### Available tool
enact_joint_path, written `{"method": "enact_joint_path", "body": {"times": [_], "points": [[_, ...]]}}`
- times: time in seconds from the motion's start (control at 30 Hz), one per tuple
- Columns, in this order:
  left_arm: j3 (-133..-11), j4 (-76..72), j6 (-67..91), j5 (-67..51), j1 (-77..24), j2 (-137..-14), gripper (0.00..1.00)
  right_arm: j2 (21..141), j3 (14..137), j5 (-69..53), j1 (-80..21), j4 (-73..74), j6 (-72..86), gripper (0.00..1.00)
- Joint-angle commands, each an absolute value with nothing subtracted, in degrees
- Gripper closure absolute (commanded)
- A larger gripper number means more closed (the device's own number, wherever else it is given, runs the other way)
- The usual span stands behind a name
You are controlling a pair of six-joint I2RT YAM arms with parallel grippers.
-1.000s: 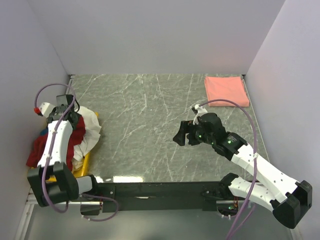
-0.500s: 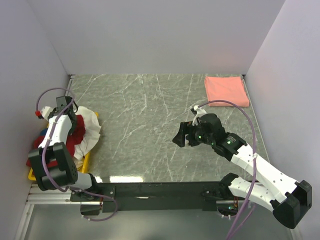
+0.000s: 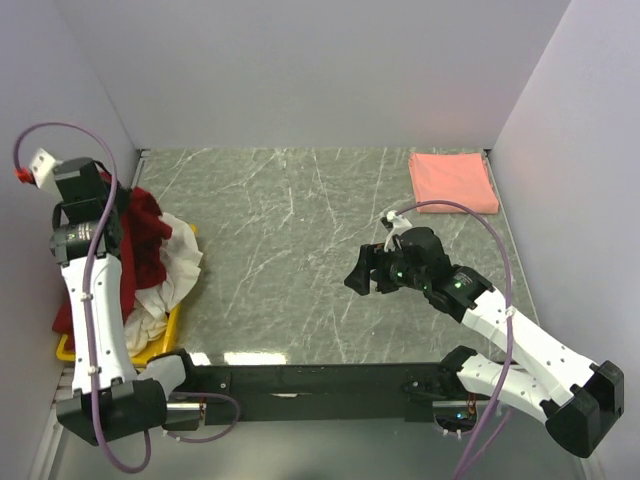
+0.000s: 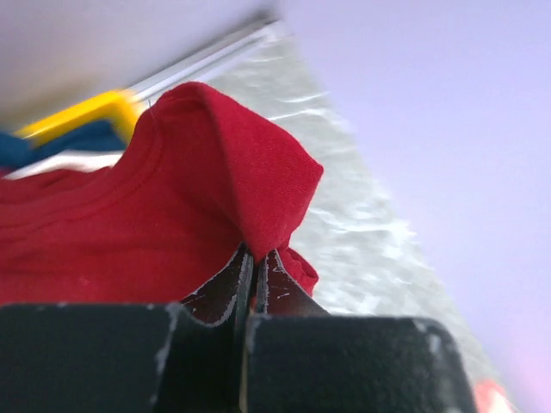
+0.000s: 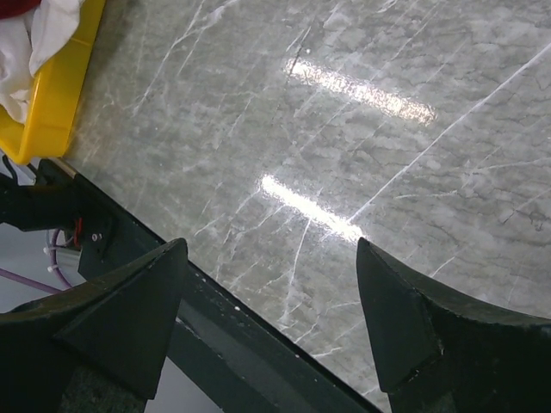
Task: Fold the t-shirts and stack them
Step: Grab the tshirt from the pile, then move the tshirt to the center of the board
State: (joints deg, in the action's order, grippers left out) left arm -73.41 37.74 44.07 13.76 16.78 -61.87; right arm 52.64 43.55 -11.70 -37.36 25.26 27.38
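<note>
My left gripper (image 3: 118, 205) is shut on a pinched fold of the dark red t-shirt (image 3: 146, 228) and holds it raised above the yellow bin (image 3: 164, 337). In the left wrist view the fingertips (image 4: 256, 255) clamp the red cloth (image 4: 172, 198), with a strip of blue t-shirt (image 4: 17, 151) behind it. The cream-white t-shirt (image 3: 176, 266) drapes over the bin's right rim. A salmon-pink t-shirt (image 3: 452, 181) lies folded at the table's back right corner. My right gripper (image 3: 358, 272) hangs open over the bare middle of the table, its jaws (image 5: 269, 249) wide with nothing between them.
The grey marble table (image 3: 300, 230) is walled on the left, back and right. A black rail (image 5: 232, 331) runs along its near edge. The yellow bin's corner (image 5: 53, 103) with white cloth (image 5: 34, 39) shows at the right wrist view's top left.
The left gripper closed on the dark red t-shirt in the bin and lifted it up and toward the back. The right arm has barely moved.
</note>
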Motion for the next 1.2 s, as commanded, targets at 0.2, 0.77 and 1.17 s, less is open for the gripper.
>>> {"method": "enact_joint_path", "body": {"times": [0.2,0.77,1.17], "points": [[-99.52,29.71,41.40,-4.13,6.70,-66.34,1.00,54.14,46.75,-10.90,-37.62,23.47,26.72,0.16],[-108.39,26.46,38.76,-2.10,-27.59,-83.58,1.00,47.12,47.90,2.01,-37.53,24.52,27.77,0.17],[-110.12,24.01,38.49,-14.48,-43.68,-109.32,0.98,47.20,45.97,13.97,-37.27,25.58,29.97,0.18]]}}
